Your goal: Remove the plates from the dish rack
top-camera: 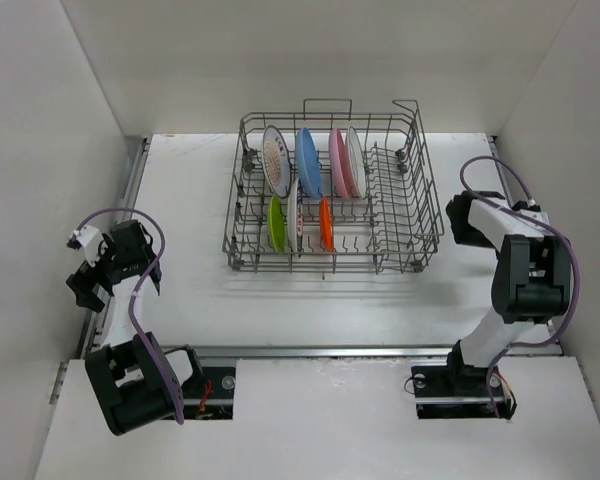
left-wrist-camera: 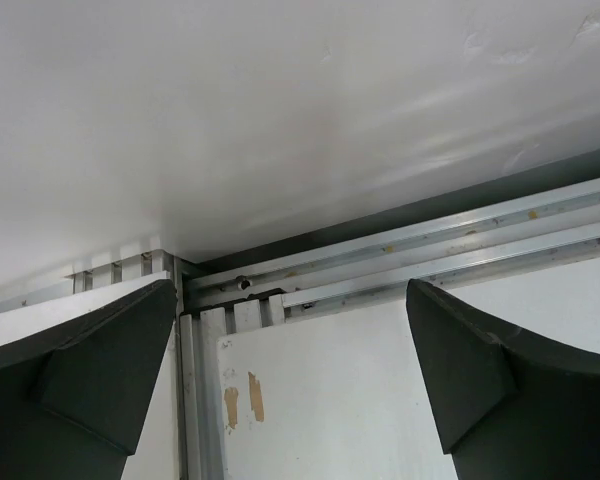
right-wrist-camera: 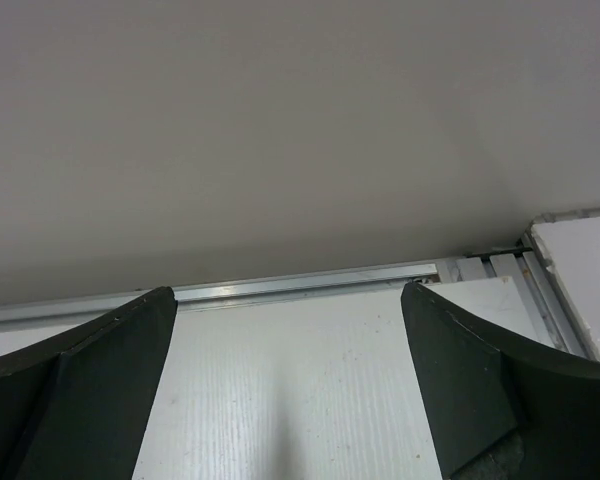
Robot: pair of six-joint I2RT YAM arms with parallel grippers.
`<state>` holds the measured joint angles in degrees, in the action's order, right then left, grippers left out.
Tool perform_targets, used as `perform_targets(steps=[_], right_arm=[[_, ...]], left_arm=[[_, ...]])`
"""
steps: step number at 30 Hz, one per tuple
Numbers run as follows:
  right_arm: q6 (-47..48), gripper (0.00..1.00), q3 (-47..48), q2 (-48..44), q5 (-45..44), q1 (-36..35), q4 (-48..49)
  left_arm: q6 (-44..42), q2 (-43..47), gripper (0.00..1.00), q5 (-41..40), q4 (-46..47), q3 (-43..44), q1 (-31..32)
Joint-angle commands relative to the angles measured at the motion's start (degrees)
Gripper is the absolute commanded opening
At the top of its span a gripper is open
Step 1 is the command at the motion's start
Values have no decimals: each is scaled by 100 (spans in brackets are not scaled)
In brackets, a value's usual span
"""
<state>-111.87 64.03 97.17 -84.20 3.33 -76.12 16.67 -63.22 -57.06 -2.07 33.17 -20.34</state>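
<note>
The grey wire dish rack [top-camera: 392,215] stands mid-table toward the back. Its back row holds a white patterned plate [top-camera: 276,160], a blue plate [top-camera: 308,160], a pink plate [top-camera: 338,162] and a white plate [top-camera: 356,160], all on edge. In front stand a lime green plate [top-camera: 276,222], a thin white plate [top-camera: 293,212] and an orange plate [top-camera: 326,224]. My left gripper [top-camera: 83,282] [left-wrist-camera: 290,290] is open and empty at the table's left edge, far from the rack. My right gripper [top-camera: 462,216] [right-wrist-camera: 287,292] is open and empty just right of the rack.
White walls enclose the table [top-camera: 280,300] on three sides. An aluminium rail [top-camera: 330,352] runs along the near edge, and another rail [left-wrist-camera: 430,255] shows in the left wrist view. The right third of the rack has bare tines.
</note>
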Motion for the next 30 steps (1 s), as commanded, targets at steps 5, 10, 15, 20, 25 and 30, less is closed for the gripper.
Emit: perform_targets(steps=[5,10,15,20,25,30], right_arm=[[1000,100,839,-303,-395,27,-316],[1309,100,1364,-1225,-230,27,-316],[2273,100,3086,-1745,343,-613,-316],[6706,100,4012,-1858,1802,-1572,2063],[9786,100,2784,-3103,6119,-1854,4524],[10432,100,2237,-3204,9068,-2231,4949]], left_arm=[[-39,-41,99,-87,4,234,-5],[-1147,-94,99,1326,-1904,2309,100],[-1103,-208,99,3749,-3983,5029,161],[-2071,-208,99,7505,-5257,6673,223],[-2797,-681,99,7818,-6778,7756,223],[-3993,-1218,99,5451,-7676,8916,223]])
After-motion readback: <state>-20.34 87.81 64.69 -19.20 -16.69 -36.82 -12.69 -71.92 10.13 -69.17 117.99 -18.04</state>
